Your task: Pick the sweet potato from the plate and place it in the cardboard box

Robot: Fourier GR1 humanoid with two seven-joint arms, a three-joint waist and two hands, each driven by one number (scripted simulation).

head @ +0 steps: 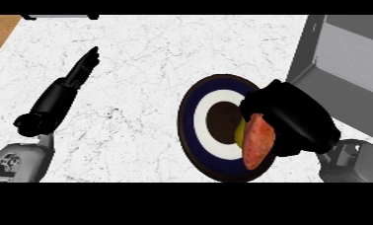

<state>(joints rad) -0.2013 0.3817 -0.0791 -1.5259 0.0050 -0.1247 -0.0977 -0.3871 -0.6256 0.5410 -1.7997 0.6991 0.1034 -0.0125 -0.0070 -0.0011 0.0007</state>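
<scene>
The reddish-orange oblong sweet potato (258, 144) is lying lengthwise from 12 to 6 o'clock over the 4 o'clock rim of the round blue-and-white ringed plate (191, 120). The black right hand (291, 118) is curling round it, hiding its upper tip. The black left hand (76, 78) is resting open at 9 o'clock. The grey box (335, 56) at 2 o'clock is running off the edge.

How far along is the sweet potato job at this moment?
Done: the right hand is at the plate, fingers curled round the sweet potato. In hand: the pick; the potato sits over the plate's right side, and I cannot tell whether it is lifted. Left: carrying it to the grey box at the upper right and releasing it there. The left hand rests open at the left.
</scene>
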